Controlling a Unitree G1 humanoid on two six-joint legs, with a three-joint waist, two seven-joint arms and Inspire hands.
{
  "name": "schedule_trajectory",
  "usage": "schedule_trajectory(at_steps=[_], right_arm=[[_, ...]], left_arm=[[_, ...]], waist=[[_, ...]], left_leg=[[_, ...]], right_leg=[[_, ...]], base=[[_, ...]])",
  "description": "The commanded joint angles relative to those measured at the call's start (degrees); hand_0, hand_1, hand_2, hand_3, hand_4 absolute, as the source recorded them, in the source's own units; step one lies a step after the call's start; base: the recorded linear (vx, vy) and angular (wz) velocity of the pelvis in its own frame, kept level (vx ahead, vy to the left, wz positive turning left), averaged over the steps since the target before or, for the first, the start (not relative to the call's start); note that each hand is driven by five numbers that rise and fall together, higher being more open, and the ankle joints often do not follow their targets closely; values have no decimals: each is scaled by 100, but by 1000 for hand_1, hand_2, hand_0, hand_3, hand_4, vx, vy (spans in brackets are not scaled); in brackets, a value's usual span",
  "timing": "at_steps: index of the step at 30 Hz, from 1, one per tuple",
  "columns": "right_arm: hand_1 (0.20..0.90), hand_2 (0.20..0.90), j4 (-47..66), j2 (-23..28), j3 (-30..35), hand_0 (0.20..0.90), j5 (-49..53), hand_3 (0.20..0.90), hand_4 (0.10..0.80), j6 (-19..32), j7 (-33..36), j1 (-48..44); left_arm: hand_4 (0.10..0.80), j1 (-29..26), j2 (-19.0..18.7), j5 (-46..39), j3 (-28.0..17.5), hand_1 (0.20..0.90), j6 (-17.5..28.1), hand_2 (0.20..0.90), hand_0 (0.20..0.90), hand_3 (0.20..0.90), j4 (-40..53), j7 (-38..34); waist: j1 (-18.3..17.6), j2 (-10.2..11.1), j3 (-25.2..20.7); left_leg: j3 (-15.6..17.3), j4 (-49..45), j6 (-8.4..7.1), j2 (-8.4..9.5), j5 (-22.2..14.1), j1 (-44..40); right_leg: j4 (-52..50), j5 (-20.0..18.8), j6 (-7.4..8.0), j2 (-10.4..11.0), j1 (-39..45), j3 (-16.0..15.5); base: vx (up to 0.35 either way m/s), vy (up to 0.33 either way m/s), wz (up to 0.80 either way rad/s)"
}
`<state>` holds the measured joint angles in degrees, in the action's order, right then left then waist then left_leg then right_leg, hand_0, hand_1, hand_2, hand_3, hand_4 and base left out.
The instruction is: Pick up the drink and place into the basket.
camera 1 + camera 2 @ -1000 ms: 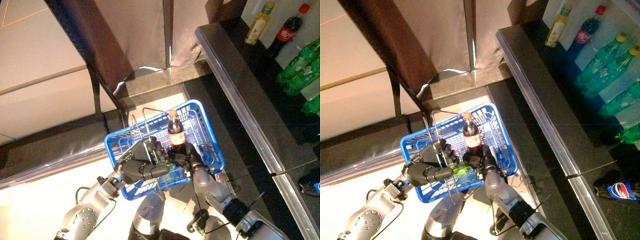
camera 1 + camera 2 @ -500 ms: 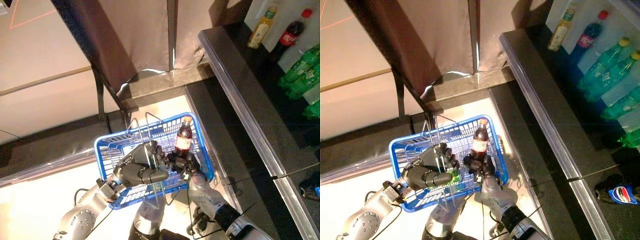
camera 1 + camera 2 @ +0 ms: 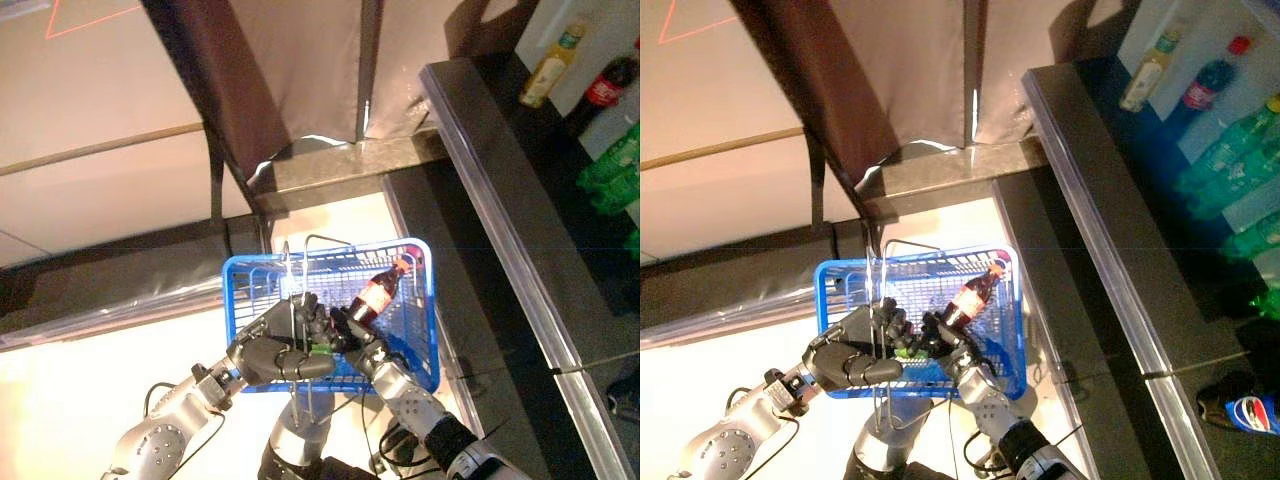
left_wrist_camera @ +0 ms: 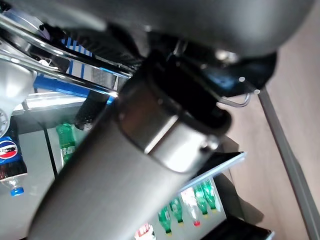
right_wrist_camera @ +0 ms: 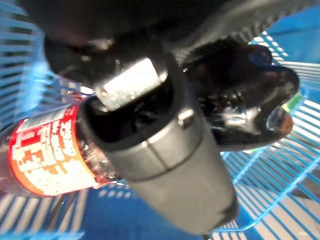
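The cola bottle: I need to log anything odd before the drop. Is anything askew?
Yes. The cola bottle leans steeply inside the blue basket, cap toward the far right corner, held low by the right robot hand. The left robot hand grips the wire handles. No spill visible.

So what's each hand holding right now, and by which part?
The right hand grips the cola bottle by its lower body, tilted inside the blue basket. The left hand is curled round the basket's wire handles.

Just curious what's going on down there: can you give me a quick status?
Left hand gripping the blue basket's wire handle. Right hand clutching the cola bottle, tilted inside the basket. Nothing blocking.
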<state>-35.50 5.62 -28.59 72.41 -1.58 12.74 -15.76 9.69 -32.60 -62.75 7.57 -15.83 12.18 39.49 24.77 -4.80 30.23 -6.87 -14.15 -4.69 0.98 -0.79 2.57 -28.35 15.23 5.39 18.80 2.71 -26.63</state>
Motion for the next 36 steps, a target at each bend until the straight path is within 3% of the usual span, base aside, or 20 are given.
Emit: schedule_trajectory(at_steps=[1, 6, 12, 14, 15, 16, 24, 36], right_arm=[[300, 300, 122, -443, -74, 300, 584, 200, 100, -411, -900, 92], [300, 300, -42, -471, 61, 300, 1374, 200, 100, -979, -1265, 276], [300, 300, -78, -445, 175, 300, 1533, 200, 100, -1208, -1189, 554], [500, 500, -155, -443, 228, 500, 1550, 433, 333, -1225, -1165, 588], [820, 820, -204, -450, 264, 820, 1534, 807, 707, -1202, -1103, 625], [900, 900, -230, -452, 282, 900, 1520, 900, 800, -1187, -1060, 639], [900, 900, -351, -507, 386, 900, 1342, 900, 800, -923, -1021, 964], [900, 900, 1261, -474, 138, 900, 584, 900, 800, -148, -868, 1928]], left_arm=[[100, -89, 459, -1004, -463, 300, 583, 300, 300, 200, 2013, 1327], [100, 89, 416, -990, -465, 300, 474, 300, 300, 200, 2020, 1395], [100, 328, 385, -1049, -518, 300, 335, 300, 300, 200, 2063, 1452], [100, 385, 395, -1024, -521, 300, 292, 300, 300, 200, 2061, 1462], [100, 433, 389, -1031, -530, 300, 245, 300, 300, 200, 2090, 1444], [100, 458, 388, -1039, -527, 300, 227, 300, 300, 200, 2092, 1440], [100, 680, 377, -1147, -516, 300, 34, 300, 300, 200, 2114, 1302], [100, 1042, 420, -1297, -841, 300, -145, 300, 300, 200, 2101, 1108]], waist=[[-5, -132, -1106], [51, -113, -1207], [78, -110, -1323], [84, -100, -1356], [94, -98, -1386], [96, -98, -1402], [103, -29, -1614], [-35, 215, -1775]], left_leg=[[117, -832, 180, 261, -258, 509], [86, -800, 196, 239, -251, 411], [61, -730, 200, 216, -224, 287], [60, -705, 196, 202, -218, 241], [55, -689, 198, 191, -210, 207], [53, -681, 198, 187, -207, 188], [26, -604, 184, 145, -204, -34], [81, -470, 199, 50, -243, -291]], right_leg=[[663, -756, -211, -499, 457, -325], [708, -761, -198, -539, 576, -340], [776, -782, -164, -577, 701, -335], [800, -784, -156, -595, 743, -326], [821, -791, -150, -611, 781, -321], [832, -796, -145, -618, 802, -318], [992, -847, -81, -686, 1037, -296], [1190, -908, 51, -778, 1219, -210]], base=[[64, -13, 0], [78, -2, 9], [74, 15, 2], [75, 12, 1], [60, 11, 3], [88, 14, 7], [75, 9, 2], [42, -8, 0]])
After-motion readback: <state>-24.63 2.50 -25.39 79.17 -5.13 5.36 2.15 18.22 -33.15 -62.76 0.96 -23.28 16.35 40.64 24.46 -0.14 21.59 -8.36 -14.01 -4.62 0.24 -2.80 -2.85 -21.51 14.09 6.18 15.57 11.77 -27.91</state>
